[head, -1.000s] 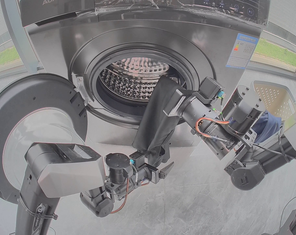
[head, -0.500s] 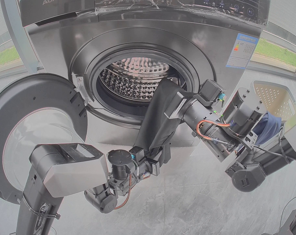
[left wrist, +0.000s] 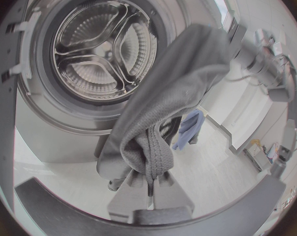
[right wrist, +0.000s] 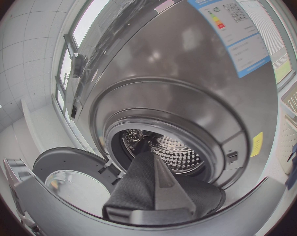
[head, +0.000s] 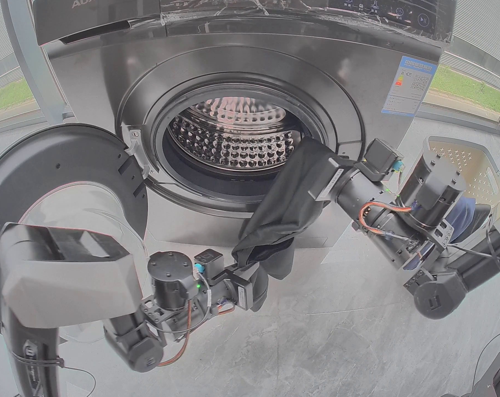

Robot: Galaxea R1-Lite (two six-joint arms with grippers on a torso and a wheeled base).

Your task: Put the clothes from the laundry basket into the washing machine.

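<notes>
A black garment hangs in front of the washing machine, at the lower right of its open drum. My right gripper is shut on the garment's upper end, and the cloth drapes over its fingers. My left gripper is low in front of the machine, shut on the garment's lower hem, so the cloth spans between the two. The laundry basket stands at the right with a blue garment in it.
The round door is swung fully open to the left of the opening. Grey floor lies free in front of the machine. My right arm reaches across between basket and drum.
My left gripper, open a second ago, has moved up to the garment's lower end and shut on it. My right gripper has carried the upper end to the right, away from the drum's centre.
</notes>
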